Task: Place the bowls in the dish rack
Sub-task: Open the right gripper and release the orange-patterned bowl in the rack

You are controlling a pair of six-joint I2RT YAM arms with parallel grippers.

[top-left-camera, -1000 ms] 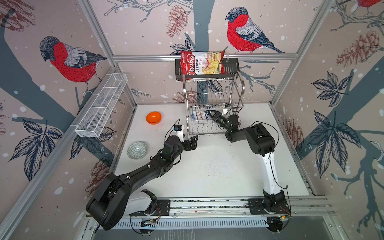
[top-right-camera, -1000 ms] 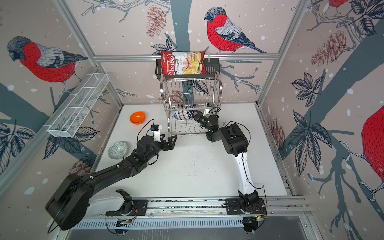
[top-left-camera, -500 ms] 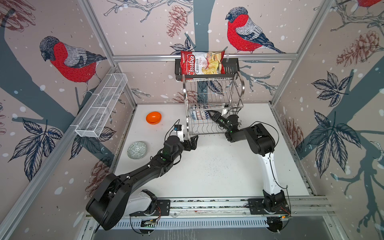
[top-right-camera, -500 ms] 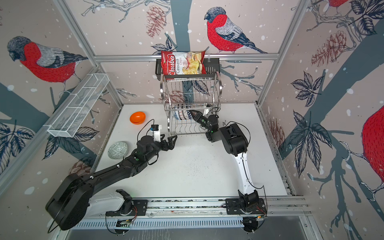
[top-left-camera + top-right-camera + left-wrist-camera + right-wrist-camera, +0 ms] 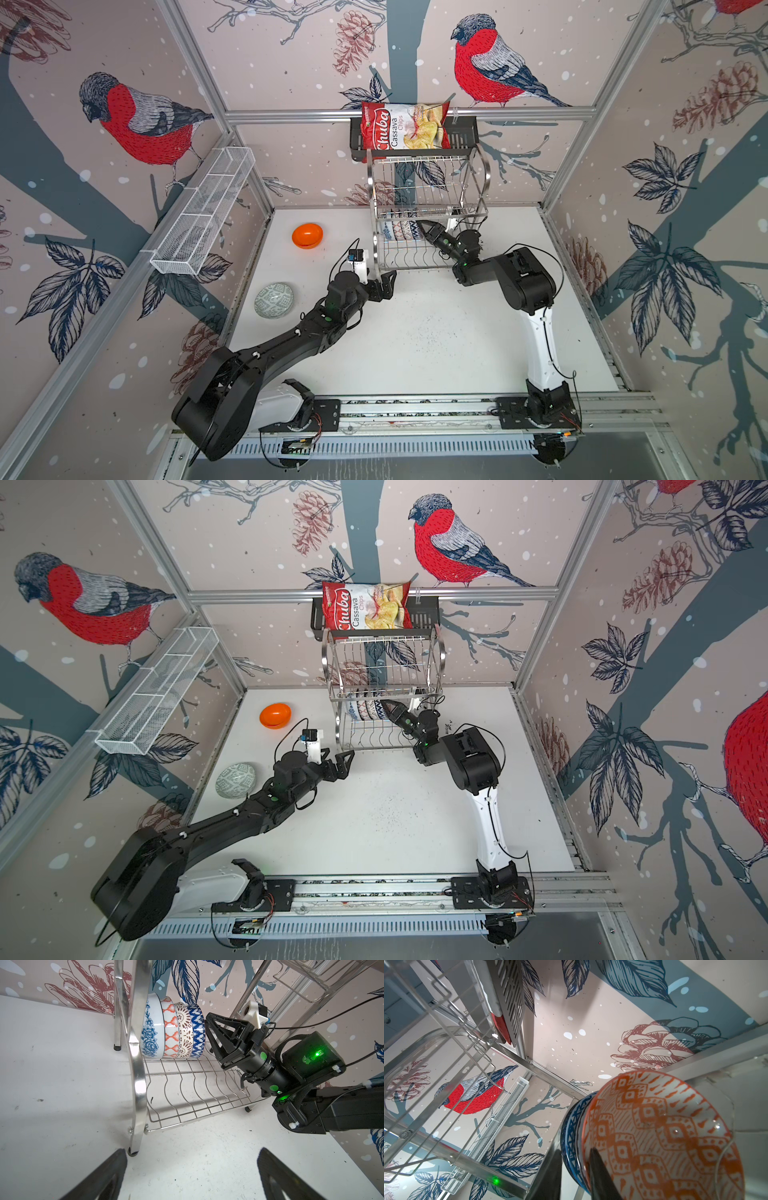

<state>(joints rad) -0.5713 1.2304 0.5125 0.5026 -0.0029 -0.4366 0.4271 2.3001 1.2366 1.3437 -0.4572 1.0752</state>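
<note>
The steel-wire dish rack (image 5: 430, 212) (image 5: 384, 692) stands at the back of the white table. On edge in its lower tier stand a blue-floral bowl (image 5: 151, 1028), a red-white bowl (image 5: 171, 1030), a dotted bowl (image 5: 185, 1030) and a blue bowl with white triangles (image 5: 198, 1030). My right gripper (image 5: 426, 226) (image 5: 574, 1150) reaches into that tier, its fingers straddling the blue bowl's rim, one on the orange-patterned inside (image 5: 654, 1126). My left gripper (image 5: 384, 284) (image 5: 191, 1153) hovers open and empty by the rack's front left foot. An orange bowl (image 5: 307, 235) and a grey-green bowl (image 5: 273, 300) lie on the table's left side.
A chips bag (image 5: 405, 126) lies on a black shelf above the rack. A long white mesh basket (image 5: 203, 212) hangs on the left wall. The rack's upper tier (image 5: 380, 663) sits close over my right gripper. Walls close in the table on three sides.
</note>
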